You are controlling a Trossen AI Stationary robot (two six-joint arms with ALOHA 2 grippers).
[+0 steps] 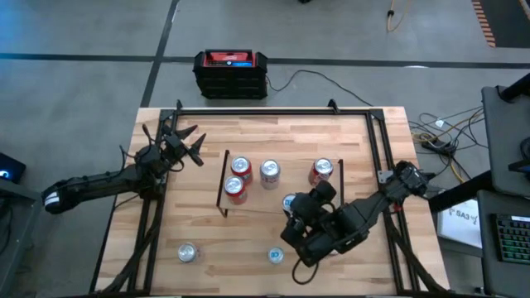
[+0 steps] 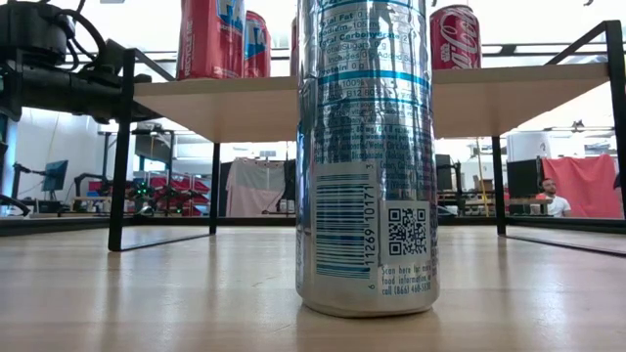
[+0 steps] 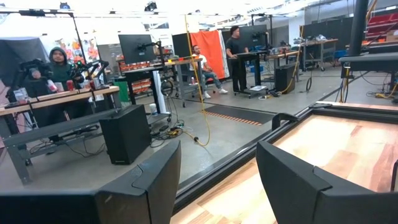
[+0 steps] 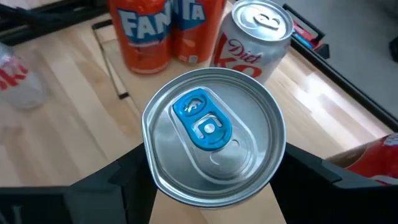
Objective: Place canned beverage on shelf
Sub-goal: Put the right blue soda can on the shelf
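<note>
The right gripper [image 4: 211, 180] clasps a silver can [image 4: 213, 135] with a blue tab, fingers on either side just below its rim; the can is tilted, its long axis slanting. In the high view this can [image 1: 290, 203] is over the shelf [image 1: 281, 197], near its front edge, between the middle and right-hand cans. Four cans [image 1: 270, 170] already stand toward the back, so free board lies mostly along the front. I judge that only lowering and release remain. The left gripper [image 1: 186, 142] waits with fingers apart and empty, well away at the table's far left corner.
</note>
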